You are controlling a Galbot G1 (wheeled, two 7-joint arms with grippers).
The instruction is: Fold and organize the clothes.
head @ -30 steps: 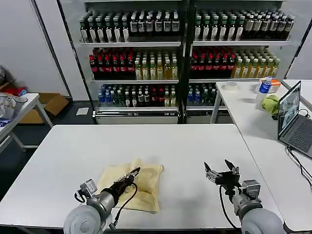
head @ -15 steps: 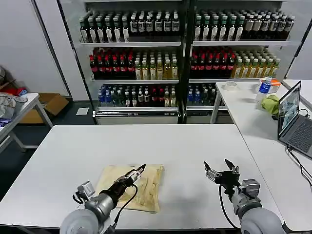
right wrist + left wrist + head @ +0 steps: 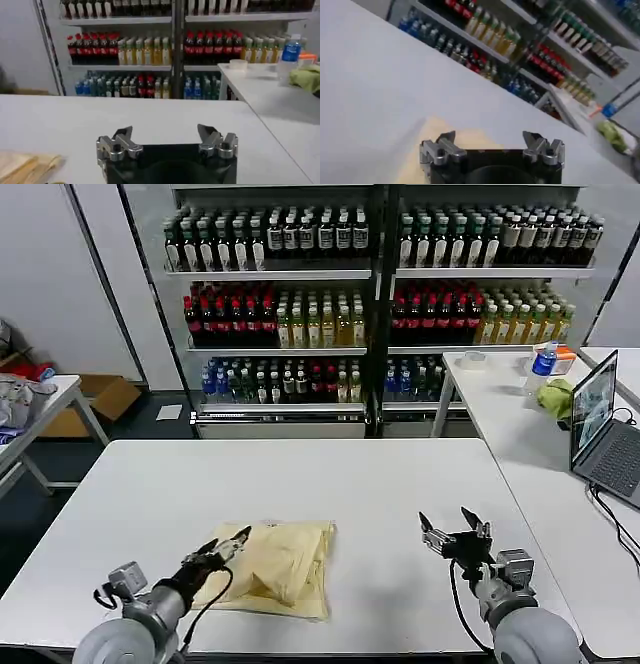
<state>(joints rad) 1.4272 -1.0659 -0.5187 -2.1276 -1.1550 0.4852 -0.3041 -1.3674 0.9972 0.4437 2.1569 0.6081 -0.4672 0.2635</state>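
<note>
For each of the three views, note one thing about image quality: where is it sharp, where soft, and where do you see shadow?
Head view: evenly lit and sharp; the garment casts only a faint shadow on the white table. Left wrist view: tilted, background shelves soft, left gripper sharp. Right wrist view: right gripper sharp, the garment's edge blurred.

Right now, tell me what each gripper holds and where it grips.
Nothing is held. The left gripper is open at the folded garment's left edge; the right gripper is open over bare table.

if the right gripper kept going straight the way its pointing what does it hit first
Probably nothing close: the open right gripper points across bare white table toward the far edge, with the garment off to its left. Depth is uncertain.
</note>
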